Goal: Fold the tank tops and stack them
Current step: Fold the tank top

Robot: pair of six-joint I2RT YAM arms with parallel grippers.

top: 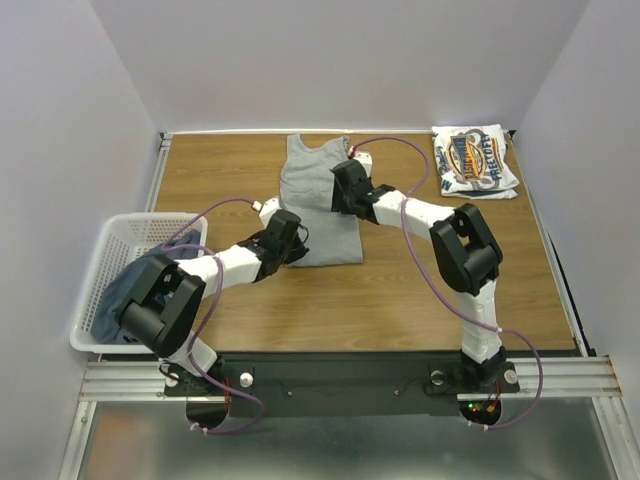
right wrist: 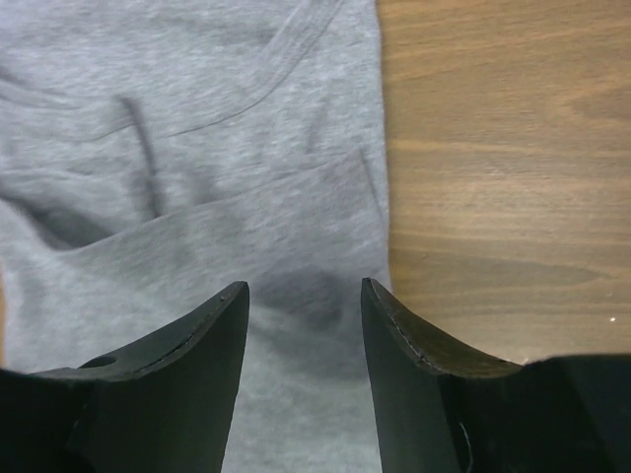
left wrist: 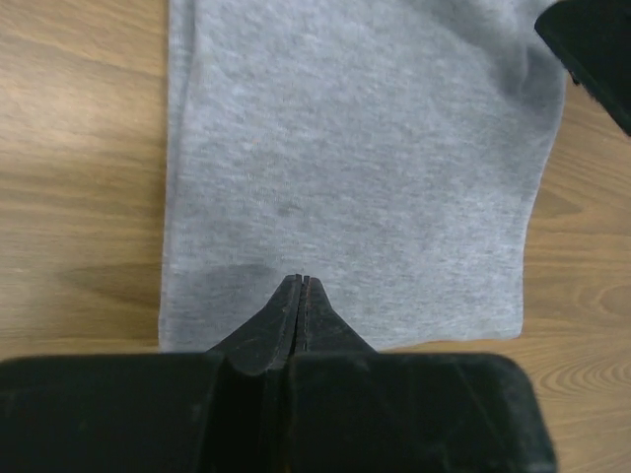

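- Your grey tank top [top: 318, 205] lies flat on the table [top: 420, 300], long axis running away from you, hem nearest.
- Left gripper [left wrist: 302, 286] sits pressed shut right at that hem; whether cloth is pinched, you can't tell.
- Right gripper [right wrist: 304, 296] hovers, jaws apart, over its right edge near the armhole.

Grey tank top [top: 312, 175]: near left corner hidden under the left arm [top: 245, 262].
Dark blue top [top: 110, 292]: partly hidden behind the left arm.
White top [top: 474, 160], far right corner of the surface [top: 400, 300]: print too small to read.
Left end effector [left wrist: 304, 282]: cannot tell if it pinches cloth.
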